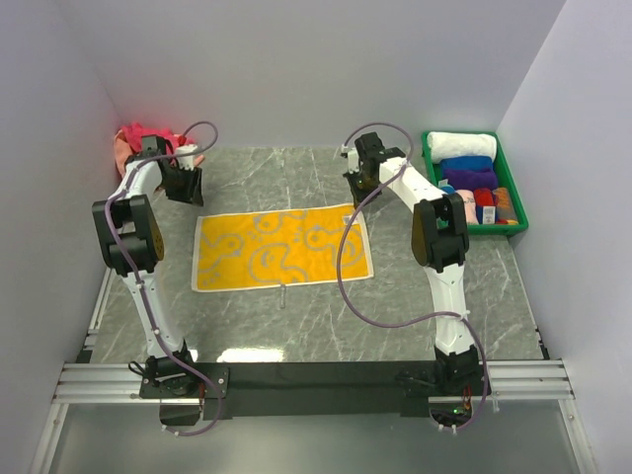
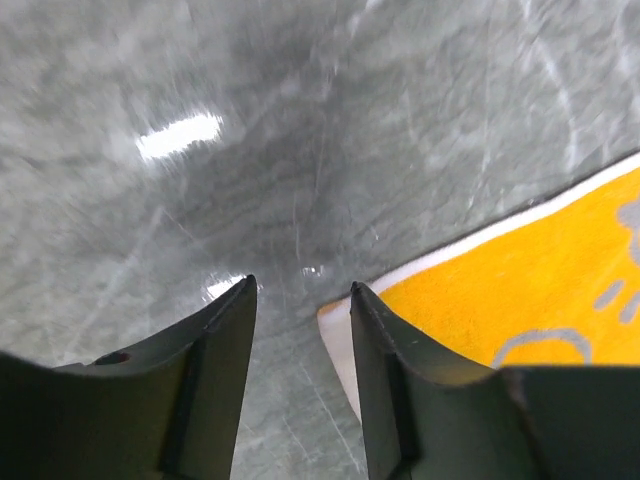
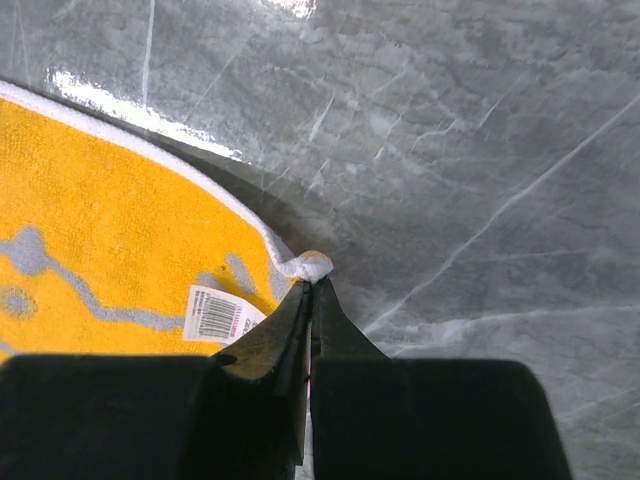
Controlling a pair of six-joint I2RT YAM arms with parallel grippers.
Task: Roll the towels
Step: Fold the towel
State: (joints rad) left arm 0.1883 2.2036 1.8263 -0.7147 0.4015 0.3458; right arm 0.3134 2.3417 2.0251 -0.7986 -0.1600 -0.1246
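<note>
A yellow towel (image 1: 282, 248) with pale trim and grey pattern lies flat in the middle of the table. My left gripper (image 1: 188, 193) hovers open just above its far left corner. In the left wrist view the open left gripper (image 2: 300, 290) has bare table between its fingers, and the yellow towel's corner (image 2: 520, 300) lies under the right finger. My right gripper (image 1: 357, 194) is at the far right corner. In the right wrist view the right gripper (image 3: 315, 287) is shut, pinching the bunched white corner of the yellow towel (image 3: 100, 220).
A crumpled heap of crimson pink and salmon towels (image 1: 138, 138) lies at the far left by the wall. A green tray (image 1: 499, 230) at the far right holds rolled towels, among them white (image 1: 459, 145), blue (image 1: 466, 163) and purple (image 1: 471, 180).
</note>
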